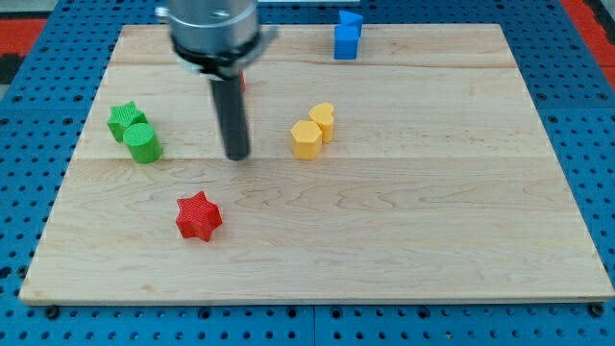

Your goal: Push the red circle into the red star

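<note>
Red star [199, 215] lay nearest, at the board's [432, 240] near left. Farther in, my tip [236, 156] rested on bare wood, holding nothing, between the green blocks [135, 133] to the left and the yellow pair [313, 130] to the right. Only a red sliver [243, 83] showed behind the rod, probably the red circle, mostly hidden. Farthest stood the blue block [347, 36]. No containers were present. I judged the approach step was in hand: the tip needed to get beyond the circle, then shove it nearward and leftward to the star.
</note>
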Tool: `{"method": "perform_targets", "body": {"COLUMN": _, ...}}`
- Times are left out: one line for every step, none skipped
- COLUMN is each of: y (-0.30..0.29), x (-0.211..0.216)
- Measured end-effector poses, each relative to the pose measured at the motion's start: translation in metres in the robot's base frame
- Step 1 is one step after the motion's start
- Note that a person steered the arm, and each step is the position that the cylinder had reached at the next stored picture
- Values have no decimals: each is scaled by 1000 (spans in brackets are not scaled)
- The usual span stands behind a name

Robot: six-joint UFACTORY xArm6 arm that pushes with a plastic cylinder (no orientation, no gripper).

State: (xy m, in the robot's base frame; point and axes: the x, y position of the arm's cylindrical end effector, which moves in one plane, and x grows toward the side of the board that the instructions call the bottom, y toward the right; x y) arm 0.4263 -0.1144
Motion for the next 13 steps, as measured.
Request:
{"method": "perform_targets", "body": {"y": -19, "x": -52}}
{"method": "perform_targets", "body": {"y": 2, "x": -65}}
{"method": "perform_targets", "body": {"y": 28, "x": -55}}
{"method": "perform_targets", "body": {"y": 57, "x": -44}}
{"method": "perform_targets", "body": {"y": 60, "x": -52}}
{"method": "perform_targets", "body": {"y": 58, "x": -92}}
{"method": "perform_targets", "body": {"y": 36, "x": -144}}
{"method": "perform_targets", "body": {"y": -23, "x": -111}}
{"method": "perform_targets", "body": {"y": -35, "x": -94}}
{"method": "perform_targets", "body": {"y": -67, "x": -114}}
{"method": "perform_targets", "body": {"y": -66, "x": -57}}
{"method": "perform_targets", "body": {"y": -23, "x": -13}}
{"method": "perform_targets", "body": {"y": 9, "x": -22}}
